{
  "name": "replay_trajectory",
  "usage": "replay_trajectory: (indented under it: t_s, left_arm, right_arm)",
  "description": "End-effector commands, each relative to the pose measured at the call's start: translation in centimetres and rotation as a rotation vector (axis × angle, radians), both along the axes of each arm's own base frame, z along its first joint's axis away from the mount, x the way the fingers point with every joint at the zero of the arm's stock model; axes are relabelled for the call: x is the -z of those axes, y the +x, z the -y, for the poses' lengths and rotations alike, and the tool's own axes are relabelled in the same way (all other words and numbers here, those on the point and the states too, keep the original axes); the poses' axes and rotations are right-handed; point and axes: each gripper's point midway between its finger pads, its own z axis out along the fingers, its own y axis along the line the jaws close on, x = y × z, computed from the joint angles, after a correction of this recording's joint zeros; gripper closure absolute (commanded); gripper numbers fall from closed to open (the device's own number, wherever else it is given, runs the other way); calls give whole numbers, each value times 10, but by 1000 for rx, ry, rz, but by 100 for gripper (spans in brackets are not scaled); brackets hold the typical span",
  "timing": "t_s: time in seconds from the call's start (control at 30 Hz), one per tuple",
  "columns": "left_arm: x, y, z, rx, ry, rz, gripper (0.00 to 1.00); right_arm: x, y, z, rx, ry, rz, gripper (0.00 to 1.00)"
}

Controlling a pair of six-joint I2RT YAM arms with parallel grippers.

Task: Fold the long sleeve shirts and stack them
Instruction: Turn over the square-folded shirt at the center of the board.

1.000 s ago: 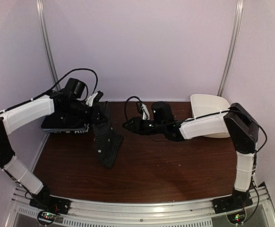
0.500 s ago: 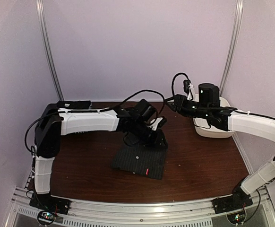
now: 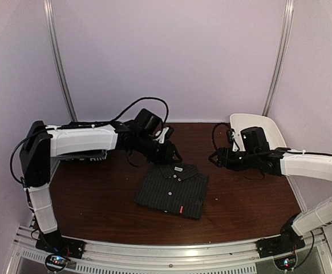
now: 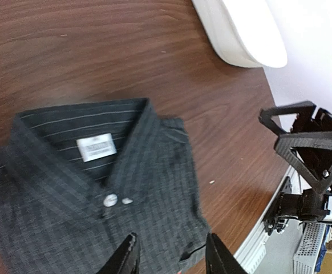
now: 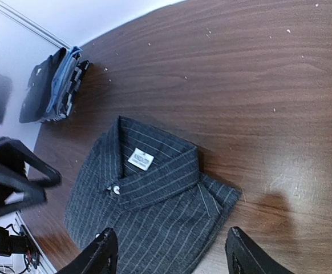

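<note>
Wood tbl (image 3: pixel 97 200), folded shirt (image 3: pixel 174 191), lilac walls (image 3: pixel 171 57)

No wording can be read anywhere. The folded pinstriped shirt (image 4: pixel 52 228) has a small white neck label (image 4: pixel 96 149) inside its collar, its print too blurred to read.

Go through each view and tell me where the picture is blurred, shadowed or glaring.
Top external: soft, glare on the metal rail at the near edge. Left wrist: the folded dark pinstriped shirt smears toward the frame's left; the white plastic tub is crisper. Right wrist: shirt sharp, left gripper blurred, a soft shadow on the brown wooden table beside the shirt.
</note>
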Motion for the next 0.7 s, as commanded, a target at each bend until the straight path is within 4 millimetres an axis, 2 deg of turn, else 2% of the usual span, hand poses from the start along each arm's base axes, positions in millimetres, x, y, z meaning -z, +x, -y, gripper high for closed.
replay_trajectory:
  t_s: [0.0, 0.1, 0.23, 0.47, 0.67]
  left_arm:
    - [-3, 23, -60, -87, 13, 50, 59]
    - [14, 30, -100, -122, 40, 26, 55]
    - [34, 30, -127, -116, 60, -2, 50]
    - [71, 24, -132, -56, 88, -53, 47]
    - [89, 25, -135, -46, 124, -43, 47]
  right_arm:
    - [22, -16, -1, -23, -30, -46, 33]
    - [44, -28, -6, -41, -56, -95, 33]
    - [70, -38, -12, -51, -102, -144, 32]
    - [99, -43, -20, -52, -161, -201, 32]
    - [119, -46, -23, -39, -216, -233, 32]
